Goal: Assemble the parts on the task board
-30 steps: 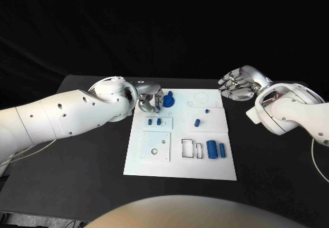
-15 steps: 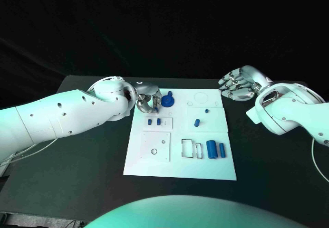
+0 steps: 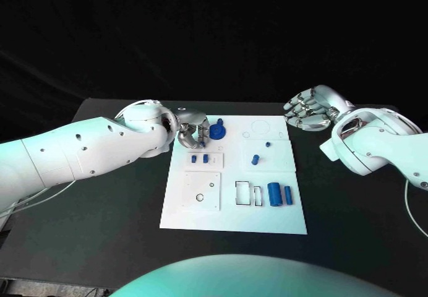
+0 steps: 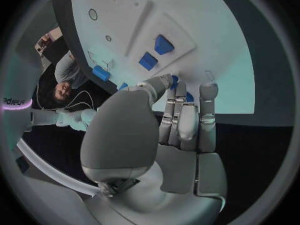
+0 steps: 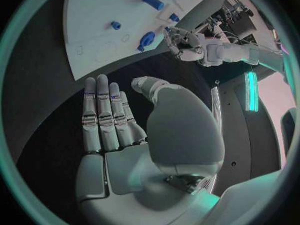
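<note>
Black table point(image 3: 107, 204) is carrying the task board point(image 3: 234, 216); left hand point(image 3: 193, 132) is pinching a small blue part point(image 3: 217, 131) at its far-left corner — best lowered squarely — while right hand point(image 3: 308, 109), fingers together, is idling beside it.

I see the white task board point(image 3: 234, 213) lying flat mid-table, small blue parts point(image 3: 276, 194) scattered across it.

Our left hand point(image 3: 193, 132) hangs fingers-down with fingertips pinched together; our right hand point(image 3: 308, 109) hovers, fingers straight, holding nothing.
</note>
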Available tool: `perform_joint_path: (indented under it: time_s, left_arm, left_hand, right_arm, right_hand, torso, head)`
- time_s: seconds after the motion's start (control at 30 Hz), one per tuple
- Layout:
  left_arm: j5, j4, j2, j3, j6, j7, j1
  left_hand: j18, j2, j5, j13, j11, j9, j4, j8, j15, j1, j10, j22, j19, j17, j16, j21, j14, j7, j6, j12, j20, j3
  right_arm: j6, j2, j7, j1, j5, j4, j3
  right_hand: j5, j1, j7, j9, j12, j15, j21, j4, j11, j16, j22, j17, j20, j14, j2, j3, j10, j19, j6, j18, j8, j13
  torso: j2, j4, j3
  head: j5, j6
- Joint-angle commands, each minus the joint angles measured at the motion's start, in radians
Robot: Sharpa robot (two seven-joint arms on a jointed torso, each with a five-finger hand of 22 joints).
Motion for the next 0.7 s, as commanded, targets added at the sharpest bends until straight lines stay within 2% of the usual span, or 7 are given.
perform_joint_path:
  time_s: [0.03,0.7]
  left_arm:
    - [0.011,0.001,0.004,0.000,0.033,-0.007,0.000]
    - [0.017,-0.010,0.014,-0.002,0.058,-0.017,0.000]
  left_hand:
    - [-0.015,0.000,-0.004,0.000,-0.001,0.001,-0.007,-0.007,-0.003,-0.010,0.007,0.067,0.006,0.001,0.004,0.001,0.007,-0.002,0.002,-0.006,0.001,0.001]
    - [-0.014,-0.001,-0.007,0.000,0.000,0.003,-0.006,-0.011,-0.003,-0.018,0.007,0.066,0.004,0.000,0.004,-0.003,0.008,-0.002,0.000,-0.013,0.001,-0.002]
  right_arm:
    - [-0.001,0.000,0.007,0.000,-0.007,0.002,0.000]
    - [-0.001,0.002,0.006,0.000,-0.007,0.002,0.000]
  right_hand:
    - [0.004,0.001,0.002,-0.001,-0.002,0.000,-0.002,0.003,-0.001,-0.006,-0.001,-0.001,0.007,-0.008,0.002,-0.001,-0.005,-0.003,-0.006,0.013,0.001,-0.001]
    - [0.005,0.002,0.002,-0.002,-0.001,0.000,-0.002,0.004,-0.001,-0.008,-0.008,0.000,0.007,-0.007,0.003,-0.002,-0.005,-0.002,-0.005,0.013,0.002,-0.004]
  torso:
    - [-0.001,0.0004,-0.0004]
    - [0.001,-0.0007,-0.0001]
  head:
    - [0.000,0.000]
    - [0.001,0.000]
